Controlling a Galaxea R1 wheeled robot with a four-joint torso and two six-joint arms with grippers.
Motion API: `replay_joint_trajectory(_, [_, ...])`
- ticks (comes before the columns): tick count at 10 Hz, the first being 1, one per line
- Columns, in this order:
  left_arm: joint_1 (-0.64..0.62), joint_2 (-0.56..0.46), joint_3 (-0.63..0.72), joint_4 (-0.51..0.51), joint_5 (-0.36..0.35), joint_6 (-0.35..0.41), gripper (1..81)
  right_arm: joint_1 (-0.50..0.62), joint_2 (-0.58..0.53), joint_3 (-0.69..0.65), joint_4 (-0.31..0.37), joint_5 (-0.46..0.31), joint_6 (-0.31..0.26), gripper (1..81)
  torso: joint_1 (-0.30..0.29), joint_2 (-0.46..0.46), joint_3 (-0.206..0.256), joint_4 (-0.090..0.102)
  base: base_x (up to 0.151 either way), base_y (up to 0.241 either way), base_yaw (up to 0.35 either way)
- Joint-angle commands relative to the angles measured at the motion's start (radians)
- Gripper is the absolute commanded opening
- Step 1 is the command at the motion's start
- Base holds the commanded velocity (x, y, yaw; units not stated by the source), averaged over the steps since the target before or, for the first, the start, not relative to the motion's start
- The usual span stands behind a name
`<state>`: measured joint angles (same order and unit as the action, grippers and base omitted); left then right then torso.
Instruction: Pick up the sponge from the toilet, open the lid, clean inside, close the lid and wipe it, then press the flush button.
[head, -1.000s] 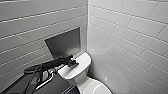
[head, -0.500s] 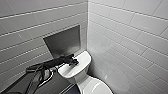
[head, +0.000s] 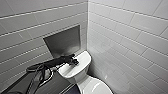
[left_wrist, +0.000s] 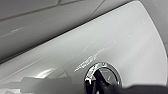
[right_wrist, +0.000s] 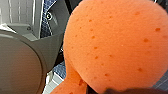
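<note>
Left pincer comes in from the left and sits low on the tank top of the toilet, tip touching the flush button. Button lies straight under it, so the press is plain down and the left arm is the nearer; how far open, cannot tell. Lid looks closed, nearer than the tank. Right pincer seems clamped on the sponge

No lettering, label, brand mark, number or sign can be read on any surface here, whether tile, ceramic or sponge.
</note>
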<state>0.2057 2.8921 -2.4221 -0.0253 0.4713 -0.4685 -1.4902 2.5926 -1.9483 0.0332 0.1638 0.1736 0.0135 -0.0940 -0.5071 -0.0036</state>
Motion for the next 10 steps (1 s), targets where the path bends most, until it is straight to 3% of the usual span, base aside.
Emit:
replay_joint_trajectory(1, [-0.197,-0.048,0.122,-0.021,0.082,0.013,1.0,0.001,-0.021,0.019,0.008,-0.073,0.0,1.0,0.0,0.0,0.0,0.0,0.0,0.0,0.0])
replay_joint_trajectory(5, [-0.289,-0.276,0.45,-0.143,0.089,0.011,1.0,-0.003,-0.02,0.017,0.007,-0.073,0.001,1.0,0.0,0.0,0.0,0.0,0.0,0.0,0.0])
replay_joint_trajectory(8, [-0.282,-0.503,0.794,-0.13,0.09,-0.007,1.0,0.0,-0.018,0.014,0.005,-0.073,0.001,1.0,0.0,0.0,0.0,0.0,0.0,0.0,0.0])
replay_joint_trajectory(10, [-0.201,-0.65,1.012,-0.107,0.092,-0.007,1.0,-0.003,-0.012,0.003,0.004,-0.073,0.0,1.0,0.0,0.0,-0.001,0.0,0.0,0.0,0.0])
